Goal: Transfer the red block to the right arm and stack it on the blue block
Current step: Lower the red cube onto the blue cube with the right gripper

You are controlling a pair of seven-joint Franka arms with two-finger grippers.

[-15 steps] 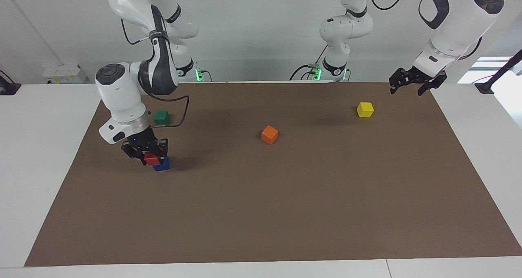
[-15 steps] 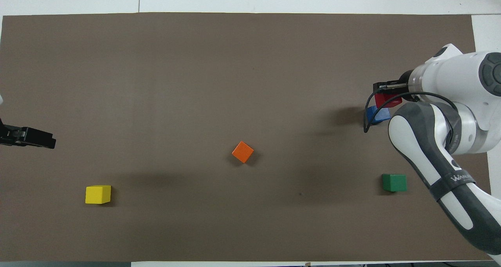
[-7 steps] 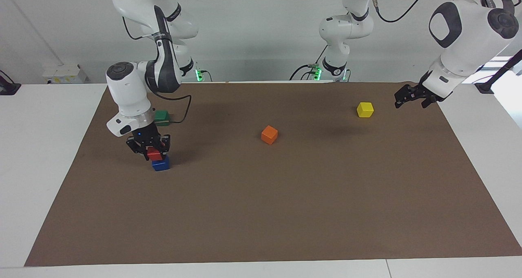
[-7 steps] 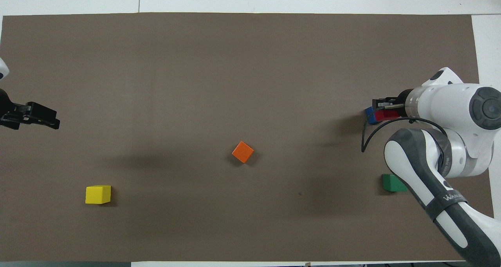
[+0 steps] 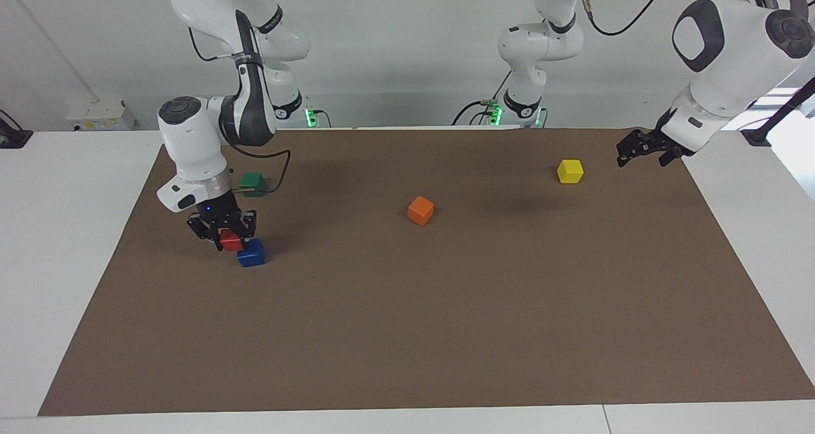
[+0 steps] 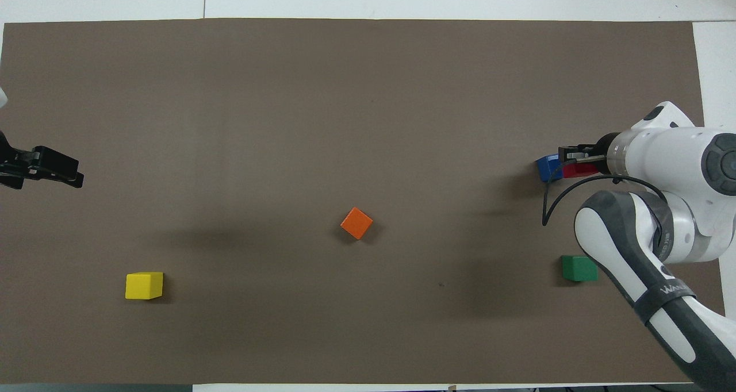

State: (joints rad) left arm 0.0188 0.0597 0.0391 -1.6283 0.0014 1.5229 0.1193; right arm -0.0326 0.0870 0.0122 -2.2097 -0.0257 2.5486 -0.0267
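In the facing view's left-centre we see our right gripper (image 5: pixel 223 231) clamping the red block (image 5: pixel 230 240) just off the blue block (image 5: pixel 251 253) (grasp done, stacking left), and overhead, at far right, likewise; left gripper (image 5: pixel 643 152) waits, spread.

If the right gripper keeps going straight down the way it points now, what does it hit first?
Most likely the blue block. The right gripper points down, shut on the red block, which hangs over the blue block's edge toward the right arm's end, not squarely above it. Depth is unclear, so it may clip that edge or reach the brown mat.
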